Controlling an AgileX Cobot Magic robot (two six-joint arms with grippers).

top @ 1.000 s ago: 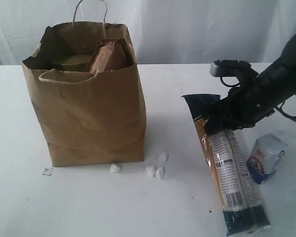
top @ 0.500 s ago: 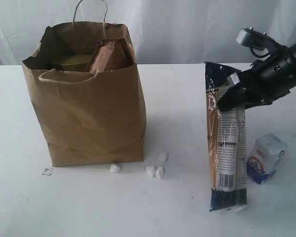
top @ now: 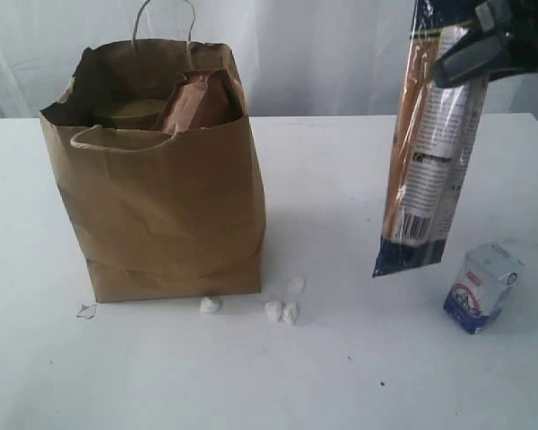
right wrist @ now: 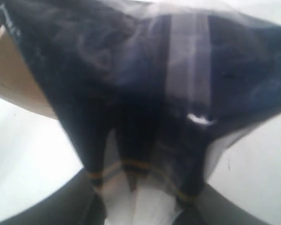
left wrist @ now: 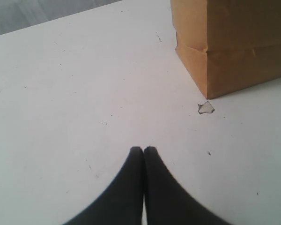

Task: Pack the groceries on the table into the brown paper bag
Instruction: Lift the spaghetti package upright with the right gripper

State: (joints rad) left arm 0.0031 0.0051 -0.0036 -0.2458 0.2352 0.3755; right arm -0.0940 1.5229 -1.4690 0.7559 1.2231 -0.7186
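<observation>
The brown paper bag (top: pixel 161 179) stands upright on the left of the table (top: pixel 341 376); a brown-red pouch (top: pixel 197 103) and a gold lid (top: pixel 134 112) show inside its rim. At the upper right my right gripper (top: pixel 471 54) is shut on the long dark-blue packet (top: pixel 426 152), which hangs clear of the table; the packet (right wrist: pixel 145 93) fills the right wrist view. A small white-blue carton (top: pixel 482 287) stands on the table below it. My left gripper (left wrist: pixel 143 150) is shut and empty, low over the table beside the bag's bottom corner (left wrist: pixel 234 61).
Small white crumbs (top: pixel 282 309) lie in front of the bag's right corner. A paper scrap (top: pixel 87 311) lies at its left corner, also the scrap (left wrist: pixel 206 108) in the left wrist view. A white curtain hangs behind the table.
The right gripper has risen from the table to the upper right, lifting the dark-blue packet off the surface so it now hangs upright. Left gripper unchanged.
</observation>
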